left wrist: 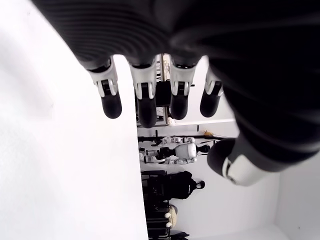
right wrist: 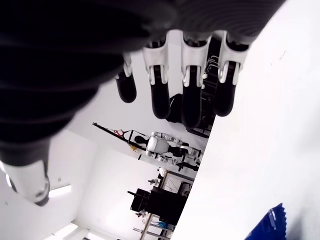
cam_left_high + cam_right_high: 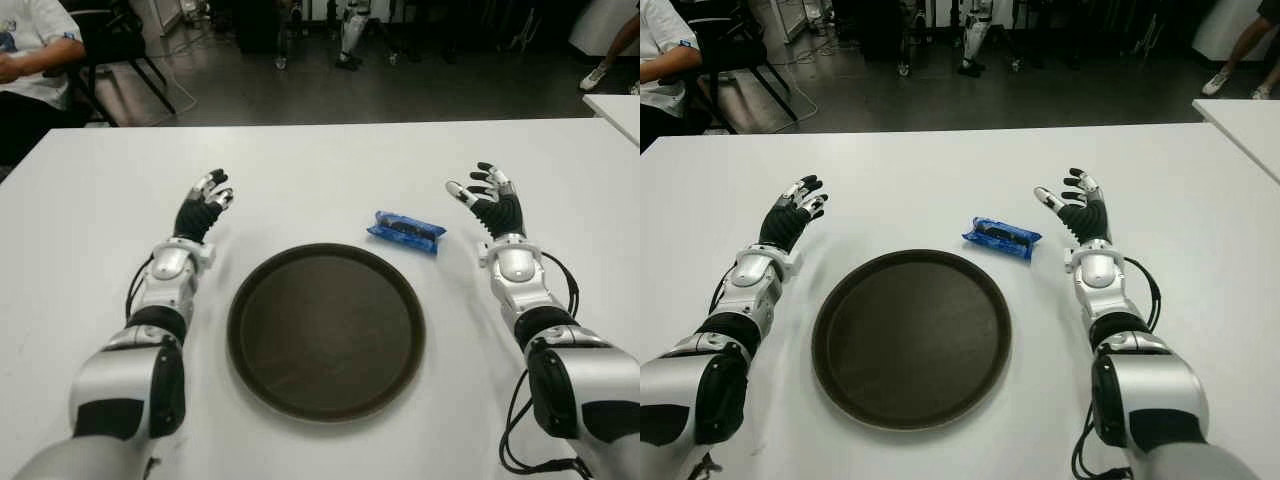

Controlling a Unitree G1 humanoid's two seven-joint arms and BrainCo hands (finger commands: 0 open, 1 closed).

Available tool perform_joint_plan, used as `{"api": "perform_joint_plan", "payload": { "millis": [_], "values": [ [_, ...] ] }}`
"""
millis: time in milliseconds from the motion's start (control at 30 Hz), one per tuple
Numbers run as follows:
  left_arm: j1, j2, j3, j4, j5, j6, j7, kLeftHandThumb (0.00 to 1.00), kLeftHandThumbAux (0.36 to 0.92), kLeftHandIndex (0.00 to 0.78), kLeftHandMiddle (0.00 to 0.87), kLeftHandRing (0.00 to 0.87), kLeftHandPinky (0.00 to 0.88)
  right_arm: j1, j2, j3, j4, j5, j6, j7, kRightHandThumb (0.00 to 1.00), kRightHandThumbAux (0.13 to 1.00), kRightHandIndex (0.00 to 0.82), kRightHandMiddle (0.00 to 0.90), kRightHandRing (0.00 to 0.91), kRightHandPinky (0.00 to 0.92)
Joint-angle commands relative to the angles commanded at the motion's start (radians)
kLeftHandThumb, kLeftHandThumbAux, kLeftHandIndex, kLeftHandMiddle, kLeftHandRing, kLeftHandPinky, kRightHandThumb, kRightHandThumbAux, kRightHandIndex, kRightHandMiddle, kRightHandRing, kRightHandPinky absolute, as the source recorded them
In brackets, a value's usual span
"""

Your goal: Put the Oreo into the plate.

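Left hand [image 1: 165, 95] — fingers [image 1: 111, 100] extended, empty — over white table [image 1: 60, 165]

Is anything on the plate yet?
No. The brown plate holds nothing; its whole inside is in view. The Oreo pack lies on the table beyond its rim, between the plate and the open right hand.

left hand [image 3: 203, 206]: black ribbed palm, silver-white finger segments, black tips | right hand [image 3: 489, 196]: same black-and-silver build | wrists: glossy silver housings | forearms: black joint bands, silver-white shells | cables: black loops running behind each wrist along forearm
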Motion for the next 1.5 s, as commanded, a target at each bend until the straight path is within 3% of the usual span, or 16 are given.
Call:
{"api": "perform_joint_plan", "payload": {
  "millis": [400,800,1200,1300,1500],
  "values": [
    [-0.002,-0.004,0.001,0.001,-0.001,0.008,0.002,0.09,0.589,0.043,0.11,0.097,0.088,-0.016,-0.017,0.041,-0.007,-0.046,-0.037,-0.045,0.121,0.566,0.159,0.216,0.228,0.244],
    [-0.002,-0.008,-0.009,0.0,0.01,-0.005,0.017,0.092,0.604,0.049,0.118,0.107,0.098,-0.038,-0.051,0.156,-0.007,-0.186,-0.049,-0.193,0.01,0.663,0.14,0.167,0.195,0.219],
    [-0.001,-0.009,-0.006,0.0,0.004,-0.004,0.017,0.101,0.599,0.053,0.123,0.116,0.113,-0.154,-0.08,0.272,-0.015,-0.297,0.061,-0.206,0.0,0.62,0.037,0.058,0.08,0.068],
    [-0.001,-0.01,-0.004,-0.001,0.002,-0.006,0.017,0.104,0.593,0.055,0.125,0.115,0.106,-0.186,-0.071,0.305,-0.034,-0.325,0.097,-0.209,0.0,0.615,0.024,0.047,0.072,0.068],
    [0.002,-0.008,-0.008,-0.003,0.007,-0.013,0.02,0.109,0.589,0.055,0.123,0.109,0.093,-0.175,-0.076,0.352,-0.077,-0.36,0.118,-0.218,0.0,0.606,0.008,0.03,0.059,0.071]
  ]
}}
